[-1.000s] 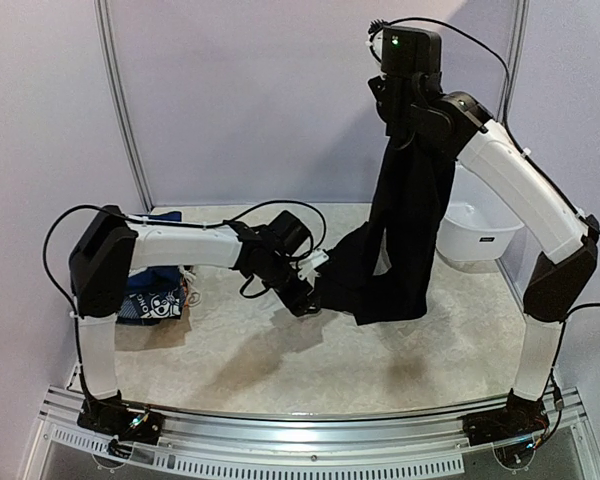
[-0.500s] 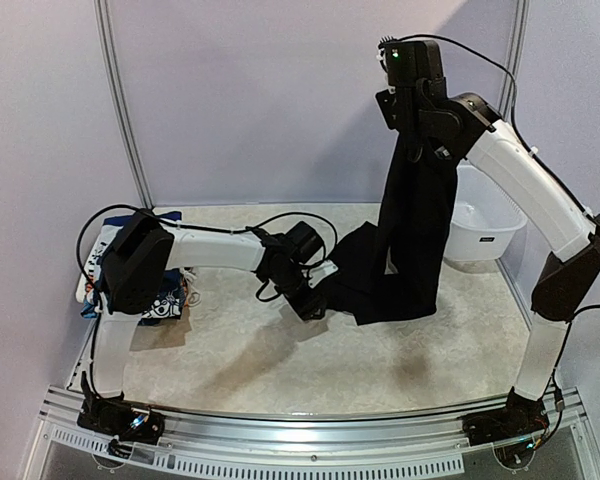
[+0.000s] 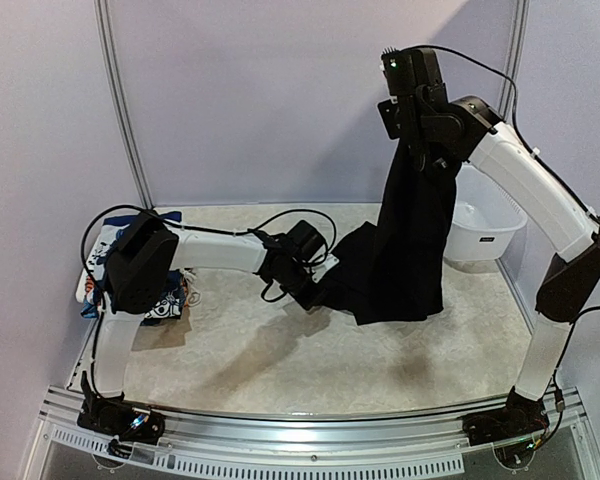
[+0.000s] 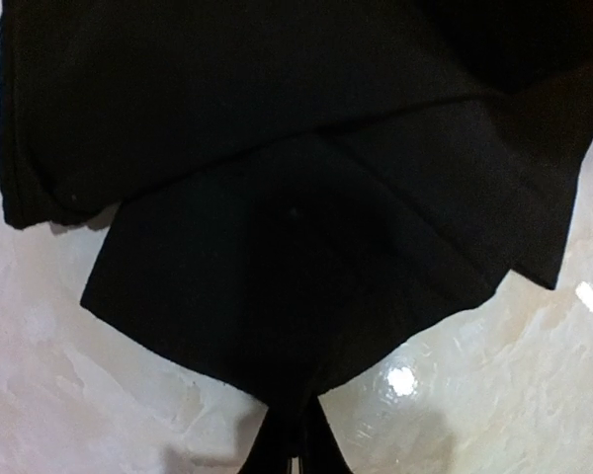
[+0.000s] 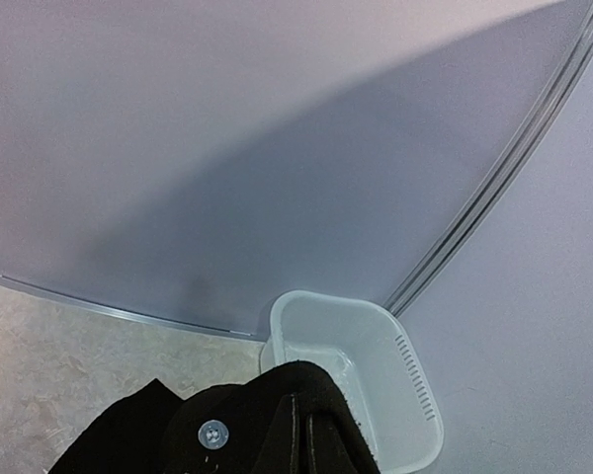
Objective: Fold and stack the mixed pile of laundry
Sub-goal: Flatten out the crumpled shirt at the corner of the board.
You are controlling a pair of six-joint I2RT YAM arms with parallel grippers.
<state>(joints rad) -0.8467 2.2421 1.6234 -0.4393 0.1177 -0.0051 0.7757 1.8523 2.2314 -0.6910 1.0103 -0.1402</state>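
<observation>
Well, from the top view I am in the spreading-out step. My right gripper (image 3: 413, 150) is raised in the upper right of the frame, clamped on the top of the black garment (image 3: 408, 250), which hangs down to the worktop (image 3: 280, 360) at centre, and my left gripper (image 3: 315, 292) sits low at the cloth's lower left corner. The cartoon-print garment (image 3: 165, 303) waits at the left edge and the white tub (image 3: 480, 235) at the right. In the left wrist view, my left gripper (image 4: 295, 444), at bottom centre, is pinched together on a corner of the black garment (image 4: 277, 197). In the right wrist view, my right gripper (image 5: 301, 434) is clamped on bunched black cloth beside a pale button (image 5: 212, 433). Next, I judge, both grips must draw apart and lay the cloth flat. No label or writing is readable in any view.
</observation>
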